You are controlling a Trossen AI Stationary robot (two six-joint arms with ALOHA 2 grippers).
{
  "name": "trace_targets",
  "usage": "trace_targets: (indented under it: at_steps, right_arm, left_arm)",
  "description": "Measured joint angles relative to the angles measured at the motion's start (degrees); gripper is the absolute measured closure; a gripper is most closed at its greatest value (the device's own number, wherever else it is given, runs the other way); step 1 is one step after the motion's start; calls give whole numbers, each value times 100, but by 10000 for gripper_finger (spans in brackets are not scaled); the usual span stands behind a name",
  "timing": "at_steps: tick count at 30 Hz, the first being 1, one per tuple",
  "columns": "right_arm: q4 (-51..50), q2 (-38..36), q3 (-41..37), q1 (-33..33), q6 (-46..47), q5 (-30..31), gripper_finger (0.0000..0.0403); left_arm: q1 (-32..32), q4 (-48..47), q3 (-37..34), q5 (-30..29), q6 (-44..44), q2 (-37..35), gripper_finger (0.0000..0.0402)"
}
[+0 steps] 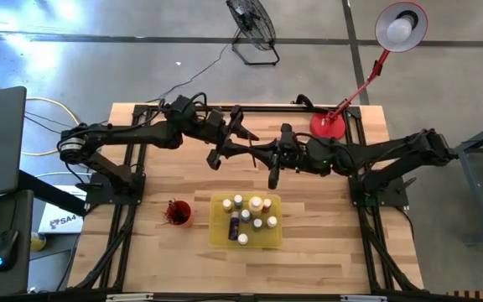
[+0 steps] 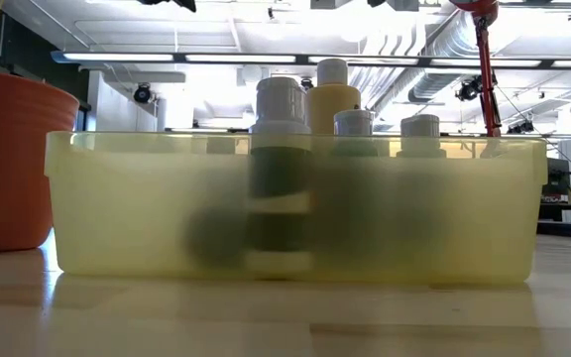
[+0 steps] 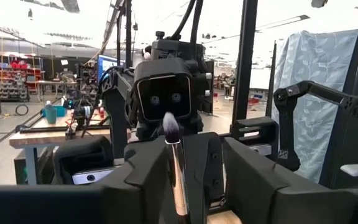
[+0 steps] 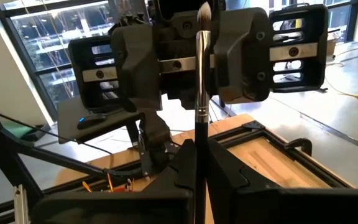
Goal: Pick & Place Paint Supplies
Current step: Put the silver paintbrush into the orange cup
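Note:
Both arms meet high over the table's middle. My right gripper (image 1: 271,161) (image 4: 197,171) is shut on a thin dark paintbrush (image 4: 200,81) that stands upright, bristles (image 4: 202,11) on top. My left gripper (image 1: 240,144) (image 4: 188,59) faces it, open, one finger on each side of the brush's upper part; I cannot tell whether it touches. Below, near the front, the yellow tray (image 1: 219,235) (image 2: 117,218) holds several small paint bottles (image 1: 257,204) with pale caps (image 2: 282,99). A red cup (image 1: 179,212) (image 2: 8,159) with more brushes stands left of the tray. My right gripper pinches the paintbrush's handle (image 4: 199,134), just below the metal ferrule, between its two shut fingers. The fingers come in level, across the brush. The brush stands upright with its bristles up, lifted well clear of the table.
A red desk lamp (image 1: 329,126) stands at the table's far right corner. The black frame rails (image 1: 124,218) run along both sides. Bare wood (image 1: 325,226) lies right of the tray.

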Motion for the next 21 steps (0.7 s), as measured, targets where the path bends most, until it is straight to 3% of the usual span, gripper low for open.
trace_targets:
  at_steps: [12, 17, 21]
  right_arm:
    - [77, 2, 0, -30, -55, -72, 395]
    - [122, 3, 0, -30, -175, -61, 393]
    - [192, 3, -2, -32, -153, -47, 355]
  left_arm:
    - [2, -2, 0, -90, -35, 0, 377]
    - [2, 5, 0, -72, -56, 0, 391]
    - [7, 12, 2, -53, 5, 0, 388]
